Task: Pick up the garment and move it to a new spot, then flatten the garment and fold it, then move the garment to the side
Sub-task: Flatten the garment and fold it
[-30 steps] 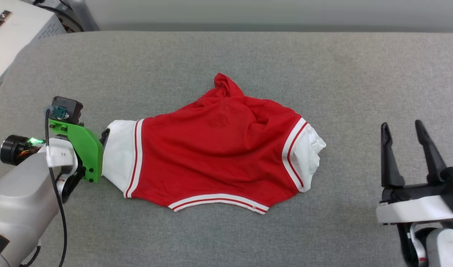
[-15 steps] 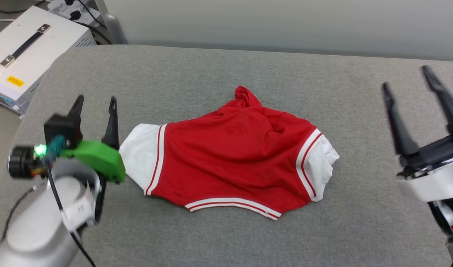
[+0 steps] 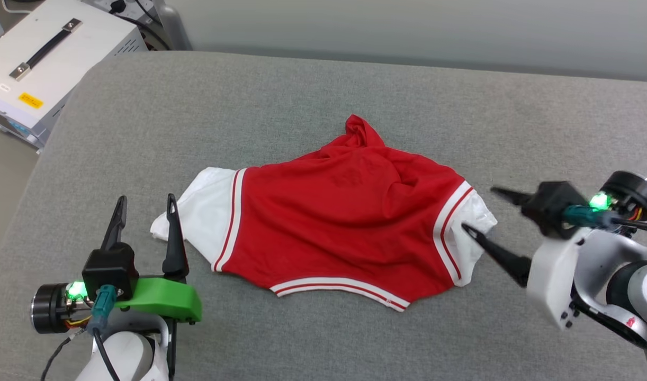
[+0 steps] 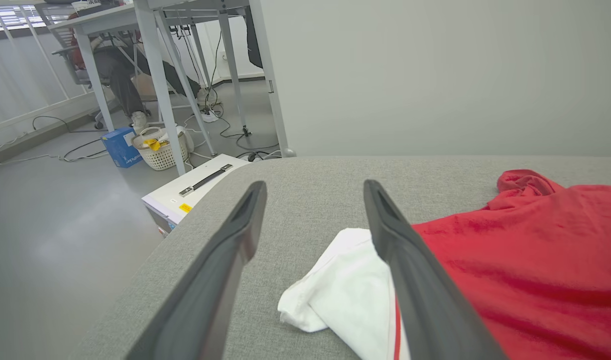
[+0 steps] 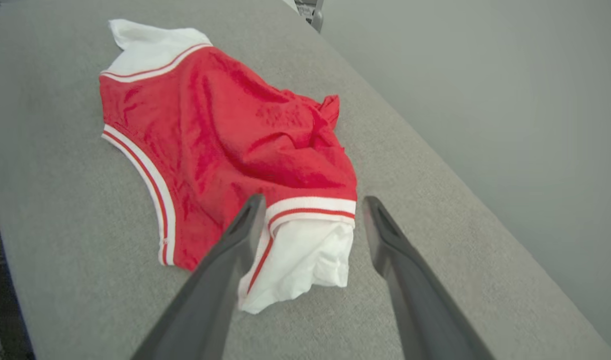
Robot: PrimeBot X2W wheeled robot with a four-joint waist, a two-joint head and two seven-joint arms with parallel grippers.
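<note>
The garment lies spread on the grey table, plain red side up, bunched at its far edge; no letters show. Its white sleeves stick out left and right. My left gripper stands open at the near left, its right finger just beside the left sleeve. My right gripper is open and points leftward at the right sleeve. In the right wrist view that sleeve lies between the open fingers of my right gripper. They do not touch the cloth.
A white case with a black handle stands off the table's far left corner. The padded grey table runs to a grey wall. On the floor beyond are desk legs, a basket and cables.
The camera has shifted. My left gripper has drawn back from the left sleeve toward the near edge and stands open. My right gripper has swung in from the near right to the right sleeve.
</note>
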